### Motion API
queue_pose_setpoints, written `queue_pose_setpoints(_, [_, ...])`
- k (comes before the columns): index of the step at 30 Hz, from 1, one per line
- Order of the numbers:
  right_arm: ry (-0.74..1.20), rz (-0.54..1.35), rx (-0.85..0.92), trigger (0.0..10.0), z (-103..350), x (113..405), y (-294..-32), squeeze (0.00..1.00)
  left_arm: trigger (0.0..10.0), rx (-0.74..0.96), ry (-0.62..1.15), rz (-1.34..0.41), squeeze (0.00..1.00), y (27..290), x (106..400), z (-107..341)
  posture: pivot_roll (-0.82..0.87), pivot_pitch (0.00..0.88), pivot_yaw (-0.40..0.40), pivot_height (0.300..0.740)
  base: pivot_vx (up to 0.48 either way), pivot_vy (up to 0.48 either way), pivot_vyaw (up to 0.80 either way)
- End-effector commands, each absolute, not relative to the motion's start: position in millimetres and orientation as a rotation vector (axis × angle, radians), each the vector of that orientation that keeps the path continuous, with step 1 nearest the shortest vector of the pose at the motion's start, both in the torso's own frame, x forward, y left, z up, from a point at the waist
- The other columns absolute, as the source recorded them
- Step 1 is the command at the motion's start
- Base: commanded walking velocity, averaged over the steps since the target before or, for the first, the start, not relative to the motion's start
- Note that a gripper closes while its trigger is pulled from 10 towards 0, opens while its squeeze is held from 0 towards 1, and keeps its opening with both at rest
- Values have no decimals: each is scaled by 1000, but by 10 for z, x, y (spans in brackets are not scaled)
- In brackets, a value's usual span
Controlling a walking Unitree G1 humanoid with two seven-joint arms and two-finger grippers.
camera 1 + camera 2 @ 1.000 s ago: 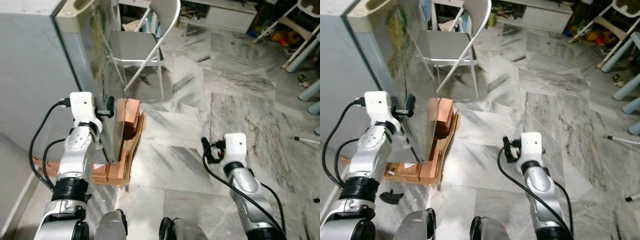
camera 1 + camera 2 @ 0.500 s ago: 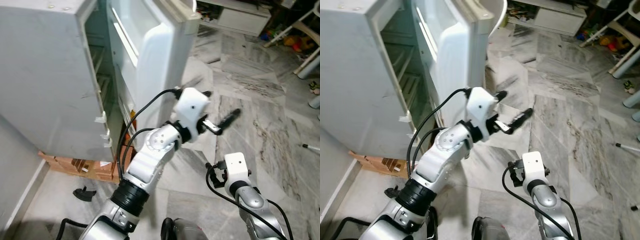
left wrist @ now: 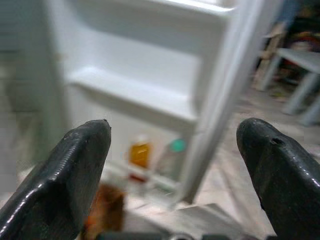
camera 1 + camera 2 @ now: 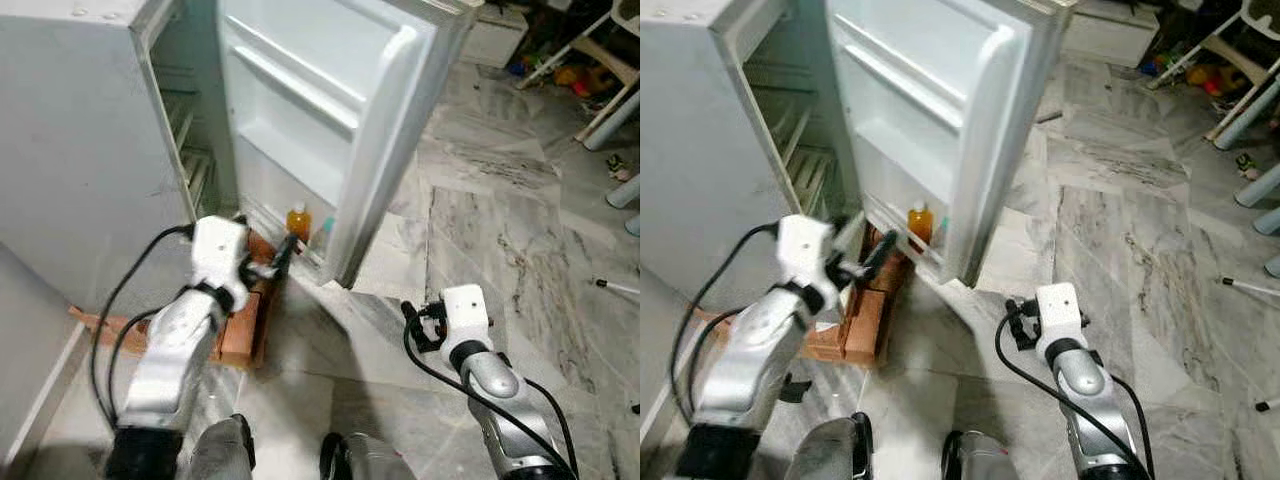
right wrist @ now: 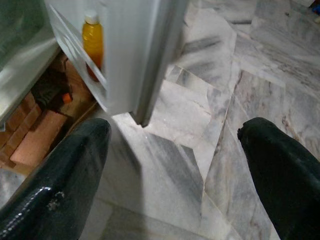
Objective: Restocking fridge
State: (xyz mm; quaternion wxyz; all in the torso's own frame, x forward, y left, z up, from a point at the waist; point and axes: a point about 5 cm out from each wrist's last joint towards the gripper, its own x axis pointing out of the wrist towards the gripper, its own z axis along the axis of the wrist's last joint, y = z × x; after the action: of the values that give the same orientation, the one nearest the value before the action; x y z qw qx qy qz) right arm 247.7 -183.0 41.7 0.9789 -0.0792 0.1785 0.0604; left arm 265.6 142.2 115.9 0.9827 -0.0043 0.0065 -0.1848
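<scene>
A white fridge (image 4: 90,150) with its white door (image 4: 340,110) holding an orange bottle (image 4: 298,222) and a green-capped one (image 4: 322,235). Grey-veined marble floor (image 4: 480,200); reddish-brown bricks (image 4: 245,320) beneath.

Head and wrist cameras toward fridge door (image 4: 330,120)

The fridge door (image 4: 330,110) is lined inside with smooth, glossy white plastic — its bottom shelf holds an orange bottle (image 4: 298,222) of clear plastic. Beside that door lies polished grey-veined marble floor (image 4: 480,220), and under the fridge sit matt reddish-brown blocks (image 4: 243,325) — brick or wood, hard to tell.
</scene>
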Motion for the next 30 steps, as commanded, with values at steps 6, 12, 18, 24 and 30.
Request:
queue_pose_setpoints(6, [378,127,-184,10000,397,2523,-1860,0,10000,46,19,-255,0,1588,2426,1180,149,142,-136,740,0,-436,-800])
queue_pose_setpoints(12, [384,143,-192,10000,373,2551,-1814,0,10000,16,58,-216,0,1672,2338,1100,145,129,-144,740,214,-404,-800])
queue_pose_setpoints(18, [377,143,-191,10000,368,2579,-1811,0,10000,31,69,-260,0,1580,2410,1065,132,111,-135,740,309,-362,-133])
queue_pose_setpoints(24, [364,128,-198,10000,370,2592,-1811,0,10000,51,49,-247,0,1565,2659,1115,108,91,-128,740,467,0,0])
queue_pose_setpoints(30, [358,126,-200,10000,374,2598,-1817,0,10000,74,48,-175,0,1661,2761,1102,103,84,-128,740,466,0,0])
